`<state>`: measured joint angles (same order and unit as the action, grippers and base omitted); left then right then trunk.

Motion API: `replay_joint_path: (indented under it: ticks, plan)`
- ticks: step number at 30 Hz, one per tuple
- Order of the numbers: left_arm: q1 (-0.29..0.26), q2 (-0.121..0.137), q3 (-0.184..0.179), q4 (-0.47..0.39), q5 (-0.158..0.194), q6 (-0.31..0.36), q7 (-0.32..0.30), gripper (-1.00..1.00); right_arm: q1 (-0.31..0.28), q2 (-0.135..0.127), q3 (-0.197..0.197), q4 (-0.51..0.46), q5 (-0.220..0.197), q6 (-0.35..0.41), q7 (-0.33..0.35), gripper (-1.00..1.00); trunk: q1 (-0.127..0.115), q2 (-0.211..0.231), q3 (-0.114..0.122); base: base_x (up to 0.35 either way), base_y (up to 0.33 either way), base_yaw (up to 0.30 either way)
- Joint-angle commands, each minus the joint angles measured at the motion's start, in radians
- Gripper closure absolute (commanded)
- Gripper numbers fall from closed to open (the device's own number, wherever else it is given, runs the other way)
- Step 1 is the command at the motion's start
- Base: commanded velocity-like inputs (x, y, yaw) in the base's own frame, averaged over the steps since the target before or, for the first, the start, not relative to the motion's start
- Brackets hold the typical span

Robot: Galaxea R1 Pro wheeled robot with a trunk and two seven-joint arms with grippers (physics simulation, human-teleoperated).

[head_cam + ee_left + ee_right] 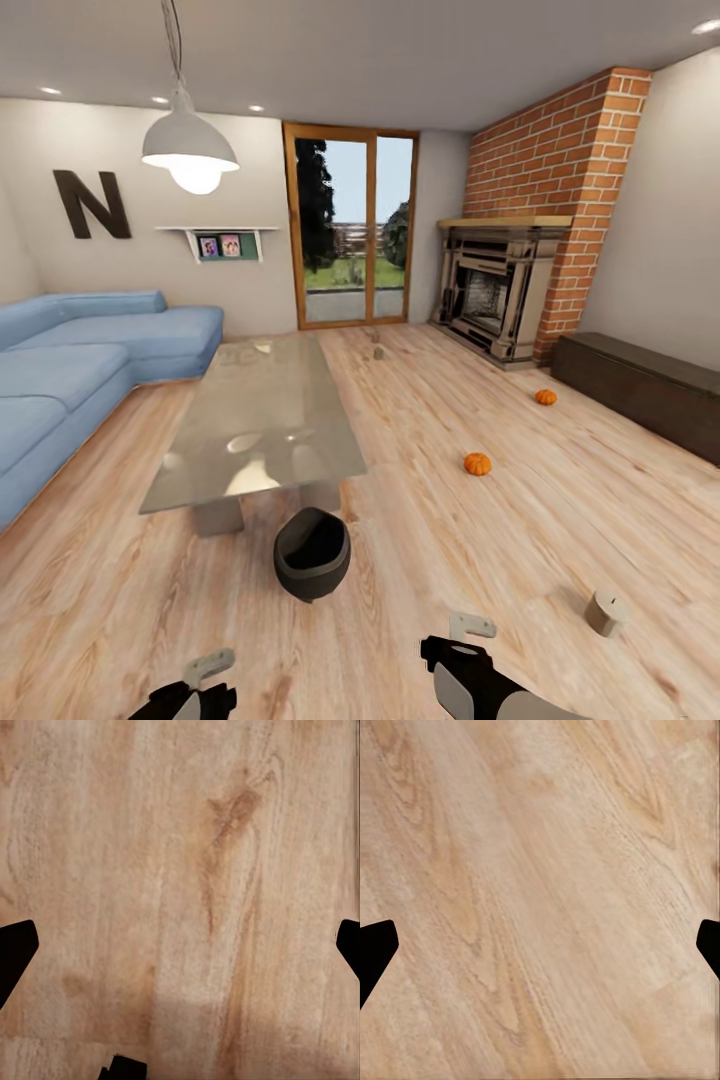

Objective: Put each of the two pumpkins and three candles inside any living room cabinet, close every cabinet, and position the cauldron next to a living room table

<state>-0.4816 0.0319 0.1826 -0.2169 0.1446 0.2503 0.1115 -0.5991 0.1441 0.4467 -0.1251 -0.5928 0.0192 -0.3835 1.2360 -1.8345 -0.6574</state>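
Both pincers, left pincer (205,672) and right pincer (462,636), are seen spread, empty, over floor. Nearest candle (607,612) stands upright just right of right pincer; pumpkins (478,464) farther ahead-right, cabinet (640,385) beyond. Right arm is judged nearer.

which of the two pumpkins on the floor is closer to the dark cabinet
The farther pumpkin, just in front of the cabinet. The other pumpkin sits farther out on the open floor.

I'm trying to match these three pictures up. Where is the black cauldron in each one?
Head view: the cauldron sits on the floor, low and centre, at the coffee table's near end.
Left wrist view: not in it.
Right wrist view: not in it.
Shared landmark: the wood plank floor.
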Motion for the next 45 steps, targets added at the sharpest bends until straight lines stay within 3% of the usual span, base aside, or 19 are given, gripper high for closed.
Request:
replay_joint_path:
  ticks: [1,18,25,32,36,40,45]
  plan:
    - [0.0,0.0,-0.002,-0.003,0.011,0.006,0.005,-1.0,-0.001,0.0,0.008,-0.001,-0.008,0.002,-0.005,-1.0,0.0,0.0,-0.001,0.0,0.0,-0.26]
    - [0.001,0.0,-0.002,0.018,0.022,0.002,0.006,-1.0,-0.001,0.0,0.003,0.001,-0.011,0.001,-0.006,-1.0,0.0,0.0,-0.009,0.0,0.0,-0.26]
    - [0.021,0.003,-0.001,0.115,0.021,-0.085,0.005,-1.0,-0.001,0.0,-0.002,0.001,-0.01,0.001,-0.006,-1.0,0.0,0.0,-0.011,0.0,0.0,-0.26]
    - [0.058,0.005,0.001,0.121,0.024,-0.299,0.005,-1.0,-0.001,0.0,-0.003,0.001,-0.01,0.0,-0.005,-1.0,0.0,0.0,-0.014,0.0,0.0,-0.26]
    - [0.059,0.005,-0.001,0.11,0.015,-0.308,0.004,-1.0,-0.001,0.0,-0.003,0.001,-0.01,-0.001,-0.005,-1.0,0.0,0.0,-0.016,0.0,0.0,-0.26]
    - [0.058,0.031,0.003,0.092,0.021,-0.316,-0.004,-1.0,-0.001,-0.001,-0.004,0.001,-0.011,-0.001,-0.005,-1.0,0.0,0.0,-0.018,0.0,0.0,-0.26]
    - [0.058,0.04,0.007,0.088,0.028,-0.323,-0.007,-1.0,-0.001,-0.001,-0.005,0.001,-0.012,-0.001,-0.004,-1.0,0.0,0.0,-0.02,0.0,0.0,-0.26]
